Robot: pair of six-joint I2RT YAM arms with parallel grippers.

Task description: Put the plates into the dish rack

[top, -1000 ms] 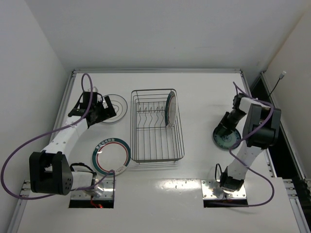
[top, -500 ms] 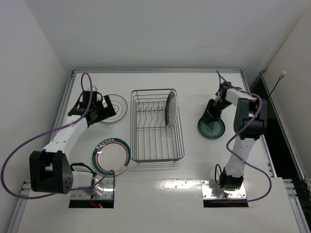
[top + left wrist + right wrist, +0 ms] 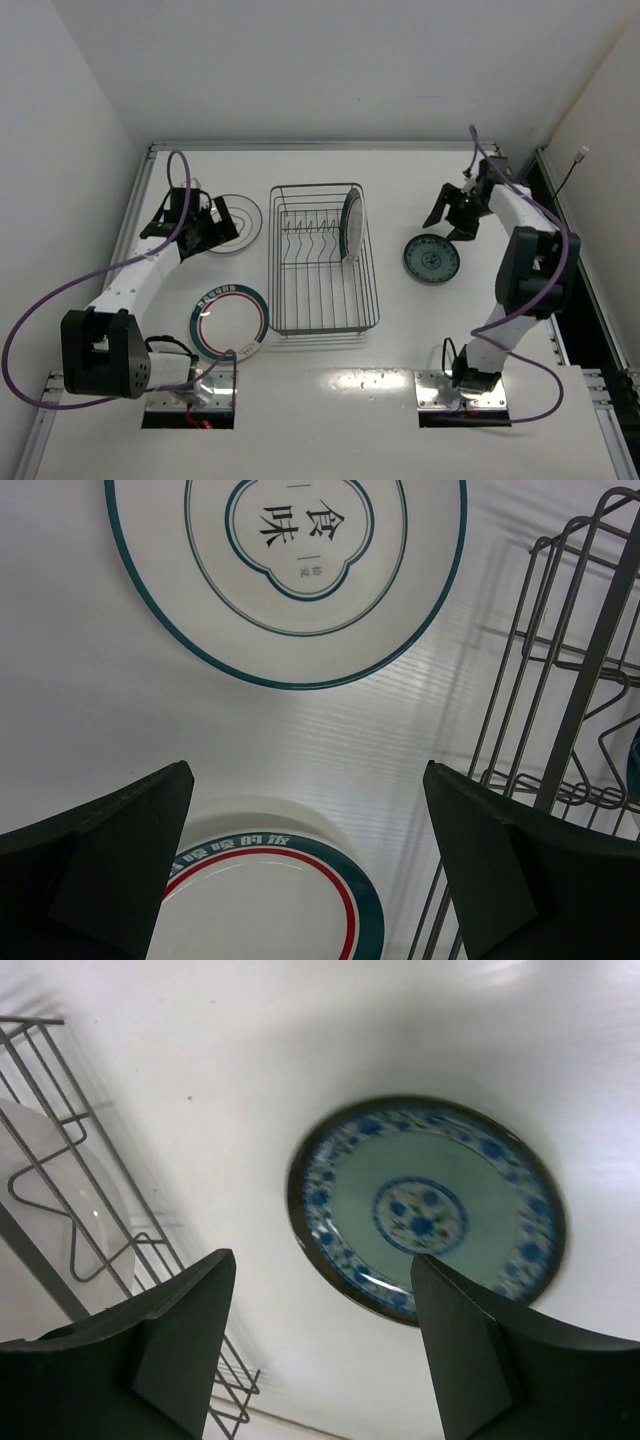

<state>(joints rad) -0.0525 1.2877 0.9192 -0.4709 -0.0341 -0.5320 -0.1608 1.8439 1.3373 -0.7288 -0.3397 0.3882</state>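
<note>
The right claw (image 3: pixel 449 226) stands with its jaws apart and nothing between them; it hangs above the table (image 3: pixel 420 180), right of the rack (image 3: pixel 323 262). The teal plate (image 3: pixel 432 259) lies flat on the table just on the near side of that claw, untouched by either finger; in the wrist view it (image 3: pixel 427 1208) shows beyond the tips, more toward the right finger (image 3: pixel 480 1360).

The left claw (image 3: pixel 222 228) is spread wide and holds nothing; it sits over the near edge of the black-ringed plate (image 3: pixel 285 570), left of the rack. A green-rimmed plate (image 3: pixel 230 322) lies flat nearer the base, apart from the claw. Another green-rimmed plate (image 3: pixel 351 224) stands on edge in the rack's far right corner.
</note>
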